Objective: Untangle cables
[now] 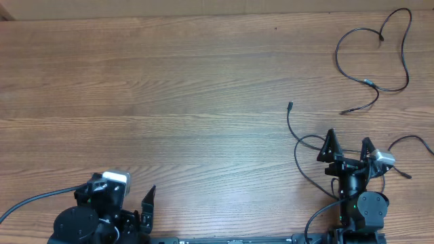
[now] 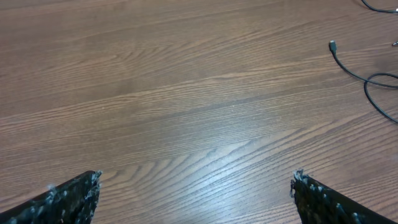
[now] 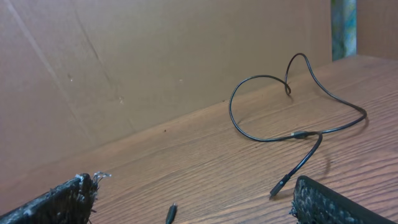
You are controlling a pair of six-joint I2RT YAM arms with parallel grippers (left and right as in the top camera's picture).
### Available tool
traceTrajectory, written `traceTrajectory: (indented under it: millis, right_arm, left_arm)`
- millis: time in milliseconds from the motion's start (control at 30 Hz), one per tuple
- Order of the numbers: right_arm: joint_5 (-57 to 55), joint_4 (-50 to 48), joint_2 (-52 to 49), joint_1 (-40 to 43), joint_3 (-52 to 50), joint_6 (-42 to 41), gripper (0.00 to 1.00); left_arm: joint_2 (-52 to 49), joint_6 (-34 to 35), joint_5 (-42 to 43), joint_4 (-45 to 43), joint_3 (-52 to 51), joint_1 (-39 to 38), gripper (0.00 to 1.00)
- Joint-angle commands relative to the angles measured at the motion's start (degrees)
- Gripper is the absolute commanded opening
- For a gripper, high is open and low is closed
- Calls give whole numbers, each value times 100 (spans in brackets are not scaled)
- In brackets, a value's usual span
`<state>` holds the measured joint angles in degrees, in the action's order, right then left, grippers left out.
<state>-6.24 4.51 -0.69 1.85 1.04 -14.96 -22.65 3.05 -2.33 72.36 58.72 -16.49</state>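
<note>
At the lower left of the overhead view, the left claw (image 2: 196,179) is held high over the wooden table (image 1: 169,88). Its two fingers are spread wide and released, gripping nothing, and its own camera is showing only bare wood grain between the tips.

Further right, the near cable (image 1: 289,116) is lying on the lower right part of the table. Its small plug is pointing toward the top of the frame. The cord is curving downward and looping around the base of the right arm. In the left wrist view this same plug is showing at the upper right.

The right claw (image 1: 348,137) is pointing up the frame with its fingers apart, released and empty. The near cable is passing just beside its left finger, but I cannot tell whether they are touching.

In the upper right corner, the far cable (image 1: 369,83) is resting in a loose open loop, well apart from the near cable and not crossing it. In the right wrist view this loop is lying in front of a cardboard wall (image 3: 124,62), with one plug end trailing down near the right fingertip
</note>
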Motion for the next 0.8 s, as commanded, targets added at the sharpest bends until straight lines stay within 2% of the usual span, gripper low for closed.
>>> traceTrajectory:
  millis: [0, 267, 467, 533, 667, 767]
  right_arm:
    - [9, -28, 52, 20, -59, 24, 100]
    - [7, -28, 52, 20, -59, 24, 100]
    - [7, -28, 52, 20, -59, 24, 100]
    - [9, -28, 52, 20, -59, 24, 100]
    - [9, -28, 52, 20, -59, 24, 100]
    - [7, -28, 52, 20, -59, 24, 100]
  left_arm:
    - [9, 81, 31, -26, -7, 33, 100]
    - [9, 79, -26, -72, -9, 33, 100]
    - [20, -442, 42, -2105, -315, 732, 100]
    - [24, -437, 431, -2702, -605, 1141, 100]
    - [72, -439, 1725, -4159, -1517, 1969, 100]
    - [251, -439, 2234, -5250, -2269, 2210, 100]
